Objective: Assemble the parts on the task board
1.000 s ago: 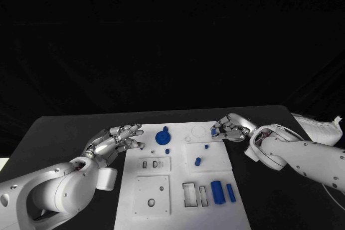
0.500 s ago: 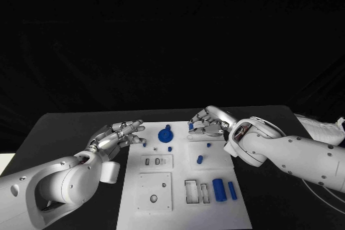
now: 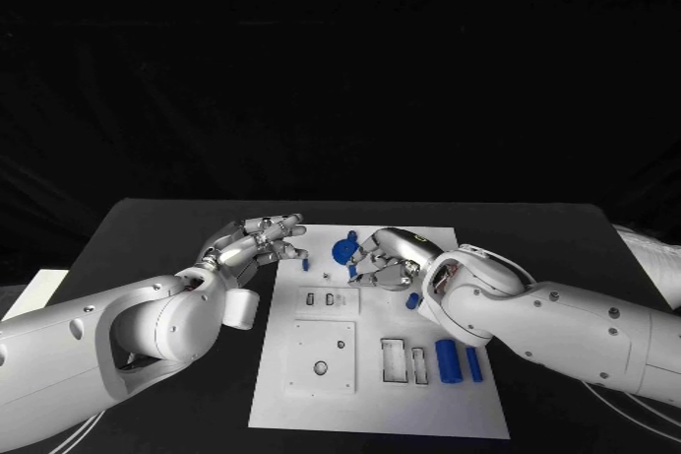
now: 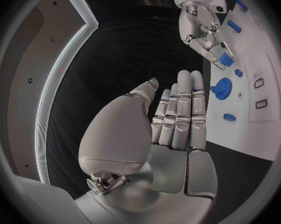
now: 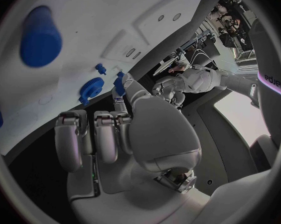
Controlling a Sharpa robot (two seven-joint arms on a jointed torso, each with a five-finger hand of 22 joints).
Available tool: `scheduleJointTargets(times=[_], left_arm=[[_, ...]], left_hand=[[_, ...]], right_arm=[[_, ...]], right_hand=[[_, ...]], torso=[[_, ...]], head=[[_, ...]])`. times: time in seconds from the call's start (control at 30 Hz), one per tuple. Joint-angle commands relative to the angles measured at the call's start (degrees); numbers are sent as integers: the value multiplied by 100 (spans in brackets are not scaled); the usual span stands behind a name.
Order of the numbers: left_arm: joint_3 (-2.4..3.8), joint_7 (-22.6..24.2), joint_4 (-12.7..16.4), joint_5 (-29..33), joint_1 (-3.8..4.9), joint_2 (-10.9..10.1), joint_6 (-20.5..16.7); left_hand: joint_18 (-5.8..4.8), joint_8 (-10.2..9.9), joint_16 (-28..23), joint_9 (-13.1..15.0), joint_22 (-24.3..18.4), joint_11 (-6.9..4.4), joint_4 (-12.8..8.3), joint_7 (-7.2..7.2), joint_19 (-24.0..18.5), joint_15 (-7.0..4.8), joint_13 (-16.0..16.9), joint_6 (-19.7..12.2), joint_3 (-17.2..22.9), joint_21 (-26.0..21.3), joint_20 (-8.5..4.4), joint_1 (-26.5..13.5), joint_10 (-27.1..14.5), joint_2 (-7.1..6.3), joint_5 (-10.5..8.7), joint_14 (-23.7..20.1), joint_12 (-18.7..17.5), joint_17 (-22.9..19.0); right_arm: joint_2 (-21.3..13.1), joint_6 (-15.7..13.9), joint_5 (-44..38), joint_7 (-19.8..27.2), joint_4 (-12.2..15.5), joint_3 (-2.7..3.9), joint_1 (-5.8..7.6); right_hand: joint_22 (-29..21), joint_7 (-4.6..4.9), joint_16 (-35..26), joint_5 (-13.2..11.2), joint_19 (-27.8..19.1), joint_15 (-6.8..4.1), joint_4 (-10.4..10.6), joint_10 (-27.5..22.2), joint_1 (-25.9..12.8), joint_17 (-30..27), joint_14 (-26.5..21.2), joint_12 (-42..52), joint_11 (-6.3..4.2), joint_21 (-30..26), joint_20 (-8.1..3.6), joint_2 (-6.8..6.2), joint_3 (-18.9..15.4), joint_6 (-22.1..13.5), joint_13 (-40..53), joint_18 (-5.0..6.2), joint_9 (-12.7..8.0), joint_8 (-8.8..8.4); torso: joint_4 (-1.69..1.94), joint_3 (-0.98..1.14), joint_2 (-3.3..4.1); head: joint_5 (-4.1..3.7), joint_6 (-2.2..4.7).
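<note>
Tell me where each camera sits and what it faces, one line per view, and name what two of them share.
Head view: on the robot's head, looking down at the task board; both arms reach in, the left hand and right hand over its far end.
Left wrist view: behind the left hand, facing across the board toward the right hand.
Right wrist view: behind the right hand, facing the board.
Shared: the blue gear shows in all three.
</note>
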Motion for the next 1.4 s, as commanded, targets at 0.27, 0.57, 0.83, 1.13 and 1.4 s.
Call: scheduleJointTargets(times=[0.27,0.57,0.83,1.13,1.4], left_arm=[[3,25,0,8,4,33,141],[3,19,12,8,4,33,147],[3,16,21,8,4,31,150],[3,9,26,8,4,20,152],[3,7,35,8,4,10,155]], left_hand=[[0,-2,40,-4,6,-4,-5,9,-47,1,-6,-44,28,17,2,6,-52,-14,-11,-45,18,5],[0,-2,40,-4,6,-4,-5,9,-47,1,-6,-44,28,17,2,6,-52,-14,-11,-45,18,5],[0,-2,40,-4,6,-4,-5,9,-47,1,-6,-44,28,17,2,6,-52,-14,-11,-45,18,5],[0,-2,40,-4,6,-4,-5,9,-47,1,-6,-44,28,17,2,6,-52,-14,-11,-45,18,5],[0,-2,40,-4,6,-4,-5,9,-47,1,-6,-44,28,17,2,6,-52,-14,-11,-45,18,5]], right_arm=[[297,334,-755,-338,-109,-51,-143],[384,484,-930,-418,-156,-70,-182],[441,620,-979,-436,-164,-78,-209],[458,688,-1007,-452,-123,-83,-230],[454,750,-1073,-511,-112,-84,-238]], right_hand=[[955,-153,1,167,349,-38,33,551,-144,1395,573,-48,-41,15,-60,-76,113,228,1443,-87,78,17],[949,-152,-1,196,347,-39,30,552,-172,1391,572,-45,-42,12,-61,-99,120,232,1445,-85,78,13],[947,-151,-2,203,346,-39,33,551,-198,1389,572,-48,-40,10,-62,-115,122,234,1443,-85,78,9],[947,-150,-4,210,346,-38,39,549,-225,1384,571,-54,-40,10,-62,-129,123,237,1440,-85,79,6],[946,-150,-6,213,345,-38,42,549,-242,1378,570,-55,-39,9,-62,-138,123,237,1440,-85,78,3]], torso=[[4,1,3],[0,0,1],[-2,5,1],[-3,1,-2],[-5,4,-2]], head=[[51,-60],[42,-75],[50,-97],[58,-120],[52,-131]])
